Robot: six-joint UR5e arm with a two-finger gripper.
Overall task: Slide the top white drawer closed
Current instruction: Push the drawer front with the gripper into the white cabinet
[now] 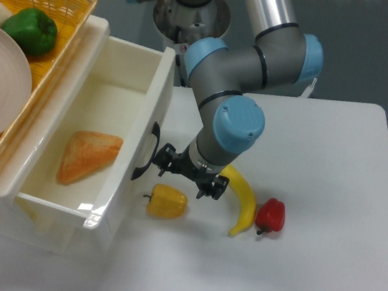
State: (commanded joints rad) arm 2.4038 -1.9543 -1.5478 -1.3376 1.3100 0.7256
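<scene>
Camera view: gripper [165,162] is pressing against the black handle [147,152] of the top white drawer [123,107]; finger spread cannot be told. Drawer is sitting partly open, holding an orange wedge [89,156]. Yellow pepper [166,202], banana [242,199], red pepper [270,214] are lying nearby. No legible writing

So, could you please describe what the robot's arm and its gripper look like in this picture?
The arm is built of smooth grey cylindrical segments with light blue round caps at the joints and thin black rings between sections; a shiny silver tube forms the upper link. The gripper is small, black and angular, with two short fingers. No loose cables or readable markings show.
</scene>
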